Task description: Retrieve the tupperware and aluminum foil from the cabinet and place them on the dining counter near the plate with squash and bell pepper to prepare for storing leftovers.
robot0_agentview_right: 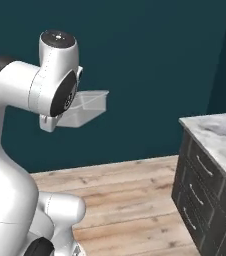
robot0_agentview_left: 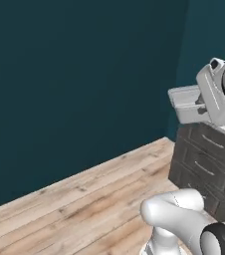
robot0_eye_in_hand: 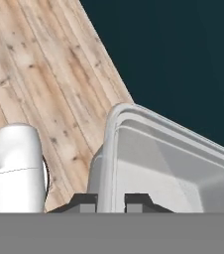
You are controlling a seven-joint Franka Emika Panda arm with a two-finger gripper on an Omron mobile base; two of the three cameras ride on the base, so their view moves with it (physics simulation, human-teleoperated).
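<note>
My gripper (robot0_eye_in_hand: 111, 203) is shut on the rim of the tupperware (robot0_eye_in_hand: 166, 166), a shallow translucent-white container with a flared rim. One dark fingertip (robot0_eye_in_hand: 84, 202) sits on each side of the rim wall. I carry the tupperware (robot0_agentview_left: 186, 102) high in the air, above the wooden floor, with the gripper (robot0_agentview_left: 200, 103) at its right end. In the right base view the tupperware (robot0_agentview_right: 89, 107) juts out from behind my wrist. The dining counter (robot0_agentview_right: 217, 131), marble-topped with a dark drawer base, stands to the right. The aluminum foil, the cabinet and the plate are out of view.
A dark teal wall (robot0_agentview_left: 79, 79) runs across the back. Light wood floor (robot0_agentview_right: 130, 192) lies open between me and the wall. The counter's dark drawer fronts (robot0_agentview_left: 204, 164) with bar handles stand close on the right.
</note>
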